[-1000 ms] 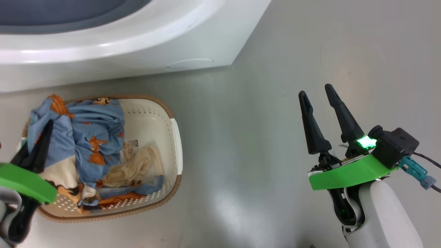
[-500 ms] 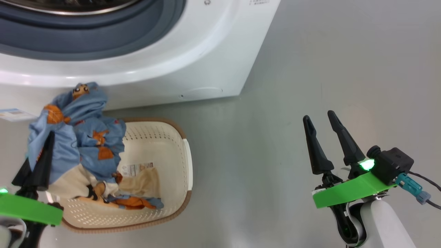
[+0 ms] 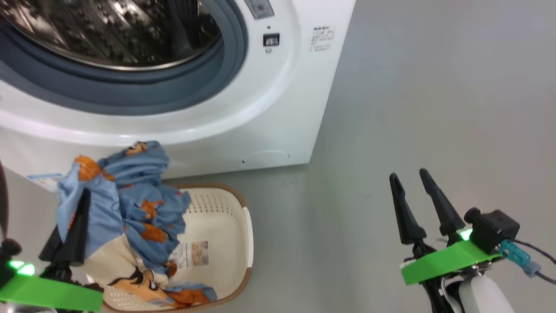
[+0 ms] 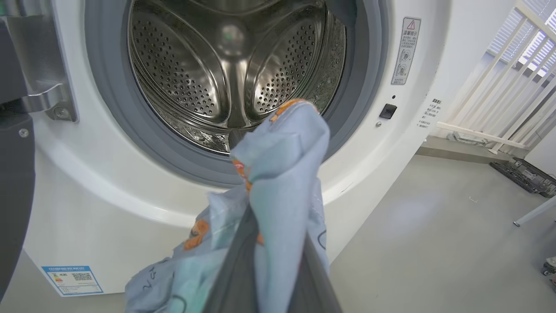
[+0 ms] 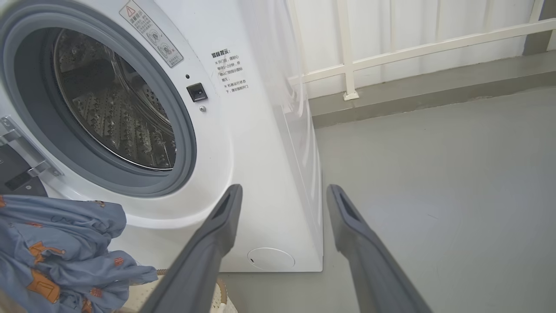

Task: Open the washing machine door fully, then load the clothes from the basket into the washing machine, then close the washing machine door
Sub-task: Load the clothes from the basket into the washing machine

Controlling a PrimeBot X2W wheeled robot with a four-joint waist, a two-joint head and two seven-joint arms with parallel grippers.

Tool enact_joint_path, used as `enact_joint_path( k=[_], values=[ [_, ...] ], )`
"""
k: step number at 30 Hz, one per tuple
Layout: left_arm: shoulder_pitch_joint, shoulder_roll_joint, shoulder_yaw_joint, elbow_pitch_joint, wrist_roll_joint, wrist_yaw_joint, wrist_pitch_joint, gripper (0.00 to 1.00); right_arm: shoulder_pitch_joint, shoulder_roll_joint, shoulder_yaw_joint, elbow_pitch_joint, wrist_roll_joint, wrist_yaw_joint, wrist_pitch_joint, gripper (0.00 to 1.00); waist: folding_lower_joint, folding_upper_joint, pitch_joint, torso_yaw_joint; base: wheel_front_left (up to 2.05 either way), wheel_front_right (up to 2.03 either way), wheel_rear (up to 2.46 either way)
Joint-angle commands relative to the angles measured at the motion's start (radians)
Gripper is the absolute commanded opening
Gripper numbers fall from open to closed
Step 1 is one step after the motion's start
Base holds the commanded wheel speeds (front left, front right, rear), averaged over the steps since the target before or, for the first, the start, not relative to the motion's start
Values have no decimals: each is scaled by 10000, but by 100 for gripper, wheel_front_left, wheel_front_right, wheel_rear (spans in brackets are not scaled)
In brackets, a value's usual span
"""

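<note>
Clothes [image 3: 117,204] are hanging in a bunch from my left gripper [image 3: 83,204], whose two dark fingers are pinching tight on the light blue fabric with orange cartoon prints. The bunch is hanging over the left part of the basket [image 3: 226,217], and its cream and orange lower folds are trailing down inside. On the left wrist view the blue cloth is draping over both fingers and standing in front of the lower rim of the opening, outside the washing machine [image 3: 278,108].

I am seeing the steel perforated drum [image 4: 226,65] through the open mouth, and the grey rubber gasket [image 3: 130,95] is ringing it. The washing machine door [image 4: 13,182] is standing open at the left edge of the left wrist view, hanging on its metal hinge [image 4: 43,87]. A blue energy sticker [image 4: 71,278] is showing low on the front panel, and the round service flap [image 5: 270,258] is sitting at the bottom right corner of the machine.

The basket is resting on the grey floor [image 3: 412,87] just before the washer, and its label sticker [image 3: 194,254] is lying bare on the inside.

My right gripper [image 3: 408,174] is hovering well apart to the right over bare floor, fingers spread wide and gripping nothing.
</note>
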Motion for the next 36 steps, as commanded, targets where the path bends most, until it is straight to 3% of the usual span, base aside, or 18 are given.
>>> enact_joint_path(
  k=[1,18,36],
  values=[
    [-38,258,517,-294,178,109,-124,0,202,53,141,-159,-78,27,-48,100,0,0,-578,75,0,0,0],
    [711,-223,595,-1162,392,716,-110,0,693,-46,-48,-66,-114,27,-48,100,0,0,-1538,126,0,0,0],
    [488,-167,546,-1172,355,755,-99,0,657,-134,69,-37,-64,27,-48,100,0,0,-1377,71,0,0,0]
  ],
)
